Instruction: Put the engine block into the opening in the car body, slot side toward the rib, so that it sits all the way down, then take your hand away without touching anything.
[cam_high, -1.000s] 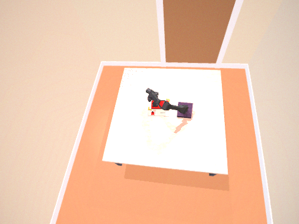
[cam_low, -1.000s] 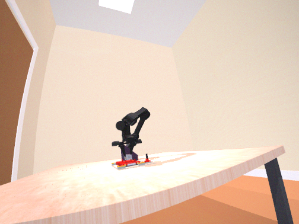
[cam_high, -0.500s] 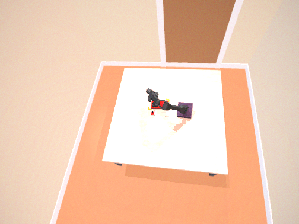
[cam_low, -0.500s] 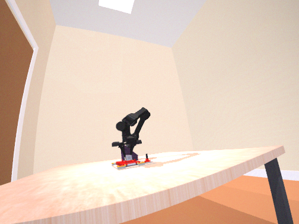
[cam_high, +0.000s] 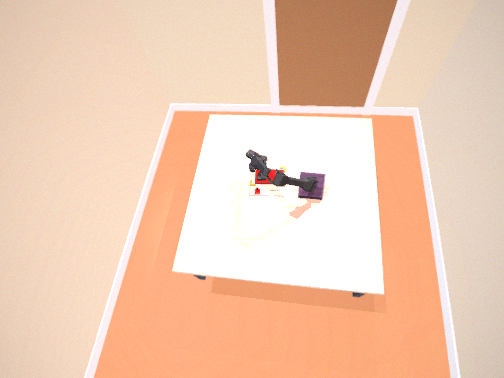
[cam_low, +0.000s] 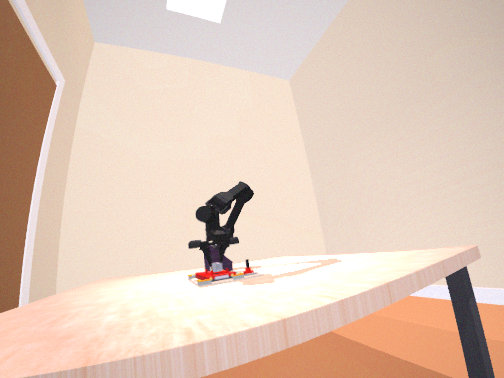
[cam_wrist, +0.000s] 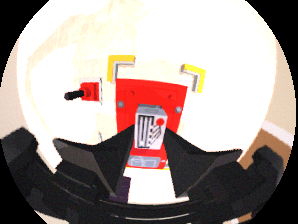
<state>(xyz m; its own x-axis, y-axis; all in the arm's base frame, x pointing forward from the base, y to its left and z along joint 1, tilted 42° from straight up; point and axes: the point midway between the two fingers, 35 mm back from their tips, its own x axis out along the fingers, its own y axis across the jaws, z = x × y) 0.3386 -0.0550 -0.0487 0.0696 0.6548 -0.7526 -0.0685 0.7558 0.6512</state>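
Note:
The red car body (cam_high: 265, 180) (cam_low: 202, 275) (cam_wrist: 127, 95) lies flat on the table, with a grey-patterned part at its near end in the wrist view. The light grey engine block (cam_low: 217, 267) (cam_wrist: 151, 131) has dark grooves and a red dot on top. It stands upright over the middle of the car body. My gripper (cam_low: 216, 263) (cam_wrist: 150, 130) is shut on the engine block, one black finger on each side. The block's lower end is at or just above the car body; how deep it sits is not clear. The slot side and the rib cannot be made out.
Yellow corner brackets (cam_wrist: 121, 60) (cam_wrist: 200, 75) stand by the car body's far corners. A red block with a black peg (cam_low: 248, 270) (cam_wrist: 90, 92) stands to the left in the wrist view. The arm's base is on a purple block (cam_high: 304, 192) (cam_wrist: 121, 190).

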